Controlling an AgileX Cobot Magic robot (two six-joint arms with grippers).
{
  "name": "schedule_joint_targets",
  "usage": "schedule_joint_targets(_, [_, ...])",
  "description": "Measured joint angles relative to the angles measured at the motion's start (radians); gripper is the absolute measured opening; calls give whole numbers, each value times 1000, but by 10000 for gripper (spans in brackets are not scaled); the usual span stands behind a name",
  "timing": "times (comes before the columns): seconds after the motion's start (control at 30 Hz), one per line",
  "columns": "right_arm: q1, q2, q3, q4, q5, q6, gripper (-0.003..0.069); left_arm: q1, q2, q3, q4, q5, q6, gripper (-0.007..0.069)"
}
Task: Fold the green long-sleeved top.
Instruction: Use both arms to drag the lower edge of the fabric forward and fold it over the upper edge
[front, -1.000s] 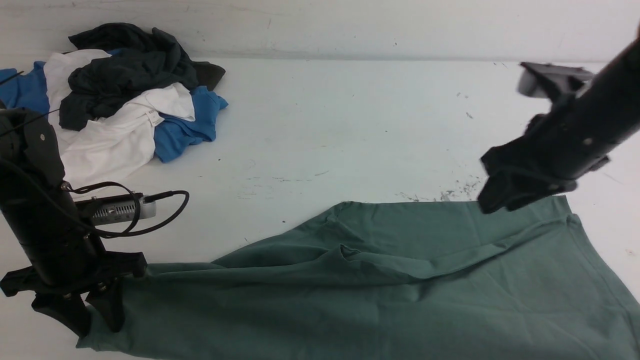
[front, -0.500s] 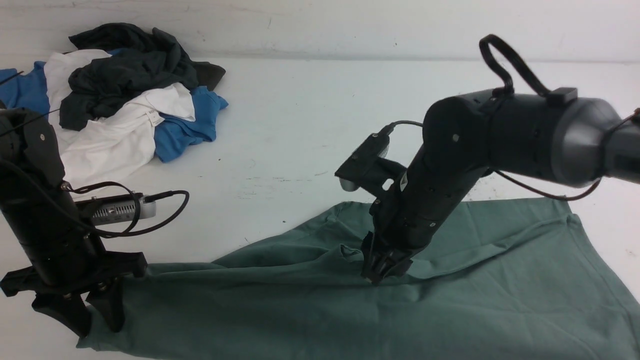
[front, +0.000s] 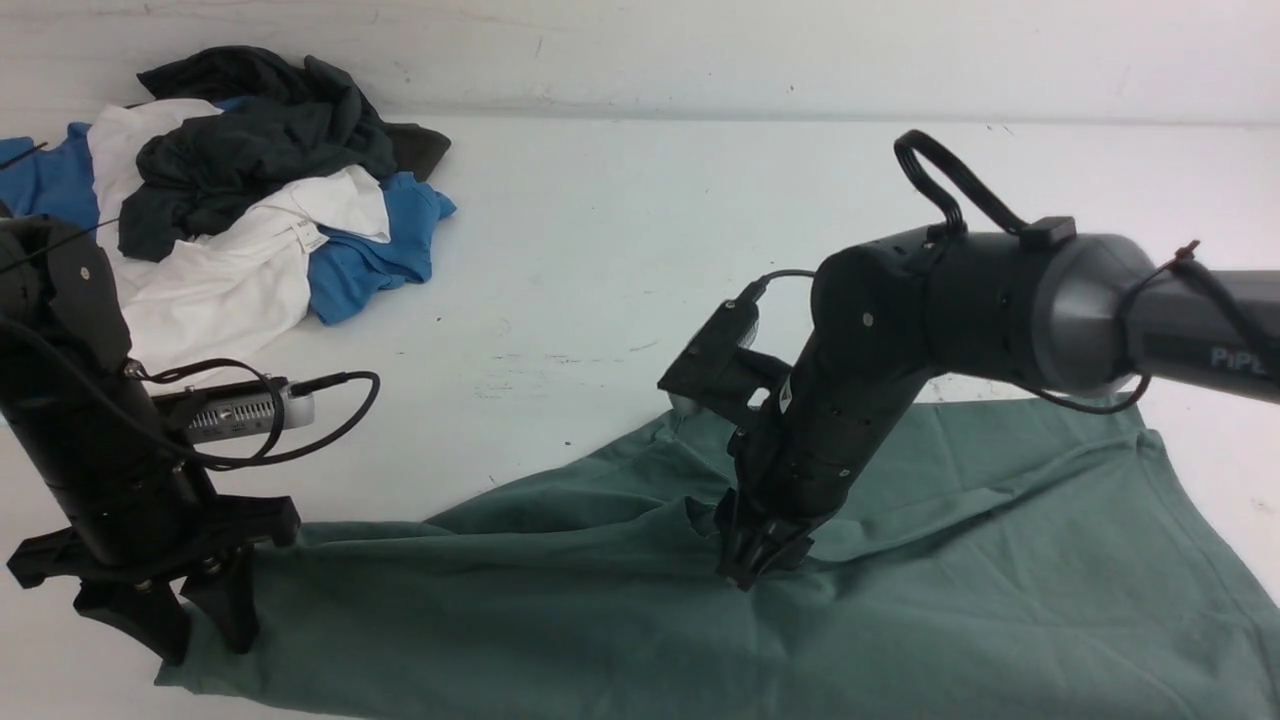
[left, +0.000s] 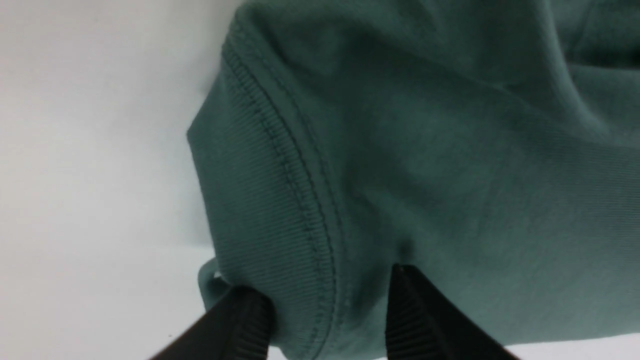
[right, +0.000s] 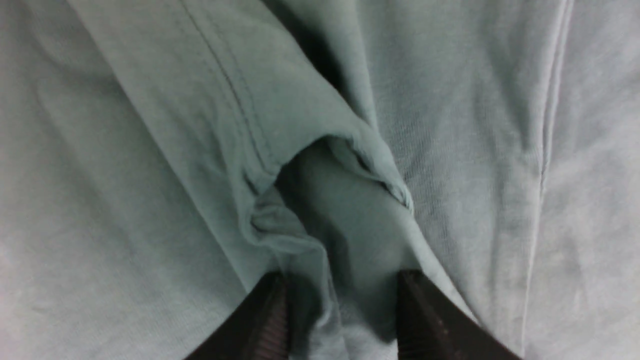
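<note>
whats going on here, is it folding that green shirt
Yes, but it is at an early stage. The green long-sleeved top lies spread and wrinkled on the white table, not yet folded. The left gripper straddles the top's ribbed edge at its left end, and the right gripper is down on a raised fold near the middle with cloth between its fingers. Whether either has fully clamped is hard to tell. A pile of other clothes sits untouched at the far left.
</note>
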Motion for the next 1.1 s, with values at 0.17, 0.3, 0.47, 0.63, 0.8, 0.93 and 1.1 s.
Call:
schedule_joint_targets(0.17, [1, 1, -51, -25, 26, 1, 67, 0, 0, 0, -1, 12, 0, 303])
schedule_joint_targets(0.3, [1, 1, -138, -93, 49, 29, 1, 0, 0, -15, -1, 31, 0, 303])
schedule_joint_targets(0.47, [1, 1, -210, -205, 4, 53, -1, 0, 0, -77, 11, 39, 2, 303])
schedule_joint_targets(0.63, [1, 39, -212, -271, -130, 62, 3, 0, 0, -136, 12, 42, 2, 303])
schedule_joint_targets(0.8, [1, 119, -212, -305, -260, 105, 84, 0, 0, -141, 12, 45, 2, 303])
schedule_joint_targets(0.93, [1, 137, -212, -339, -316, 230, 195, 0, 0, -141, 13, 45, 2, 303])
schedule_joint_targets(1.1, [1, 68, -244, -429, -232, 443, 340, 0, 0, -141, 13, 46, 1, 303])
